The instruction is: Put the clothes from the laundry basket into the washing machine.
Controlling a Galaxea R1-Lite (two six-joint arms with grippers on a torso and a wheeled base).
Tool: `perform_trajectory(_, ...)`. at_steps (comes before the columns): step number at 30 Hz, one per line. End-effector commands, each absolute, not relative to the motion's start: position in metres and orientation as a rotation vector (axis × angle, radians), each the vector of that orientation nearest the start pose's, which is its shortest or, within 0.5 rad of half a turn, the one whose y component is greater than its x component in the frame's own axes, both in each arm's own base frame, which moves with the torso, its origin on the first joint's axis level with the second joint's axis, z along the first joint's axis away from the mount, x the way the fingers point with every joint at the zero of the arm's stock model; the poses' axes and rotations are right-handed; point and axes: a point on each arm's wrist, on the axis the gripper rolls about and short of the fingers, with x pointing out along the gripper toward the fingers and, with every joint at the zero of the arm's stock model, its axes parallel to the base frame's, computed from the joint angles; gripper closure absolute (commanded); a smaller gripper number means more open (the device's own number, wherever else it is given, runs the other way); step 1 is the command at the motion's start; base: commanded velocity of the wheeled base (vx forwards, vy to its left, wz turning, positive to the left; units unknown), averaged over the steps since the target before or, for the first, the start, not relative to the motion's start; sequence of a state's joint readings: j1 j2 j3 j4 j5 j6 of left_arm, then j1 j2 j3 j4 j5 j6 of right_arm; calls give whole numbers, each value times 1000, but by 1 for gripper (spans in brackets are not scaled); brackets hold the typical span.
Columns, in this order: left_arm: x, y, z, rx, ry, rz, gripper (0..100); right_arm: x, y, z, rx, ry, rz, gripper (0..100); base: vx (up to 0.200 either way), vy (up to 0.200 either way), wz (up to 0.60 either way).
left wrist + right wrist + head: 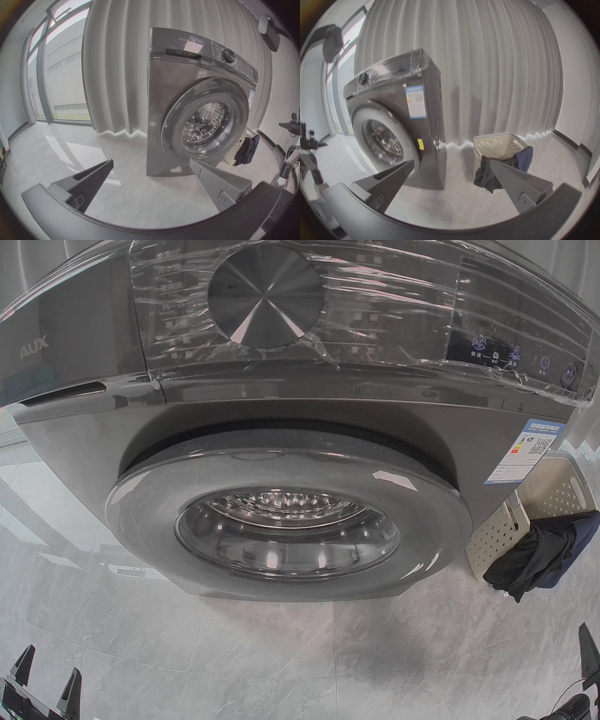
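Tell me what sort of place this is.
Likely a laundry corner of a sparse room: a front-loading washing machine on a tiled floor, a laundry basket hung with dark clothes beside it, a full-height curtain behind.

Pale grey stone-look tiles with thin seams cover the floor (187, 646). A white pleated curtain (118, 62) hangs from ceiling to floor along the back of the room. Beside it, a tall window (42, 78) with dark frames looks onto a grey building (67, 50) and casts bright daylight patches (84, 153) on the tiles. The white side wall (575, 103) has a dark skirting strip (565, 138).
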State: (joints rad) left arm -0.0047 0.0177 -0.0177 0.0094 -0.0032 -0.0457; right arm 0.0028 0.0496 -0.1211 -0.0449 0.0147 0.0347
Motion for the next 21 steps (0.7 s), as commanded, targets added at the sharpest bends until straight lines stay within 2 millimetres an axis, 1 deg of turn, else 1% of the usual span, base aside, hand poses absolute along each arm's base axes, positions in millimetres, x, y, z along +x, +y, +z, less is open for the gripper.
perform_trajectory(1, -23, 0, 75, -46, 6, -8, 0, 20, 4, 168, 210, 136, 185, 0, 0, 0, 0)
perform_trajectory(2, -23, 0, 75, -46, 6, -8, 0, 25, 5, 168, 218, 159, 192, 0, 0, 0, 0)
perform_trajectory(3, -23, 0, 75, -44, 6, -8, 0, 42, 8, 172, 217, 193, 230, 0, 0, 0, 0)
perform_trajectory(4, -23, 0, 75, -44, 8, -7, 0, 43, 9, 172, 215, 193, 235, 0, 0, 0, 0)
perform_trajectory(5, -23, 0, 75, -44, 6, -8, 0, 58, 14, 175, 181, 182, 297, 0, 0, 0, 0)
perform_trajectory(7, -23, 0, 75, -44, 6, -8, 0, 72, 21, 177, 135, 185, 349, 0, 0, 0, 0)
perform_trajectory(8, -23, 0, 75, -43, 8, -8, 0, 80, 25, 178, 104, 196, 362, 0, 0, 0, 0)
perform_trajectory(9, -23, 0, 75, -43, 6, -8, 0, 85, 27, 178, 89, 203, 366, 0, 0, 0, 0)
perform_trajectory(11, -23, 0, 75, -44, 9, -7, 0, 99, 33, 178, 44, 242, 381, 0, 0, 0, 0)
perform_trajectory(14, -23, 0, 75, -44, 11, -7, 0, 114, 41, 179, 28, 282, 400, 0, 0, 0, 0)
perform_trajectory(15, -23, 0, 75, -44, 6, -8, 0, 116, 42, 180, 28, 284, 401, 0, 0, 0, 0)
perform_trajectory(16, -23, 0, 75, -44, 9, -9, 0, 121, 44, 184, 26, 287, 401, 0, 0, 0, 0)
perform_trajectory(21, -23, 0, 75, -43, 9, -9, 0, 138, 50, 192, -6, 290, 407, 0, 0, 0, 0)
